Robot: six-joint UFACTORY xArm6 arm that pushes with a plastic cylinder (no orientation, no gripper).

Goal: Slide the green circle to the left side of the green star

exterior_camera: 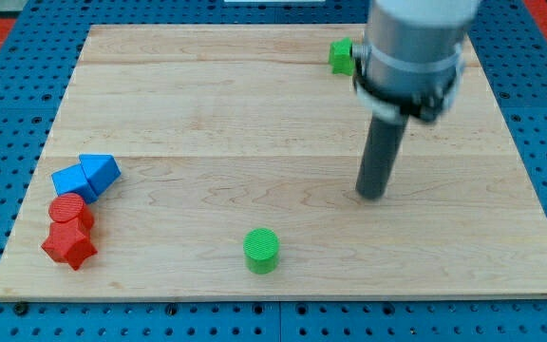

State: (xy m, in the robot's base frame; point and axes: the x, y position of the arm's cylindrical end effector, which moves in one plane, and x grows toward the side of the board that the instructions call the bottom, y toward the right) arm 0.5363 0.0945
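Observation:
The green circle (261, 250) is a short cylinder near the view's bottom, a little left of centre. The green star (341, 56) sits at the view's top, right of centre, partly hidden behind the arm's grey body. My tip (372, 195) rests on the board right of centre. It is up and to the right of the green circle, well apart from it, and far below the green star.
A cluster sits at the view's left: a blue triangle-like block (100, 172), another blue block (70, 181), a red cylinder (69, 211) and a red star-like block (68, 245). The wooden board (207, 114) lies on a blue pegboard.

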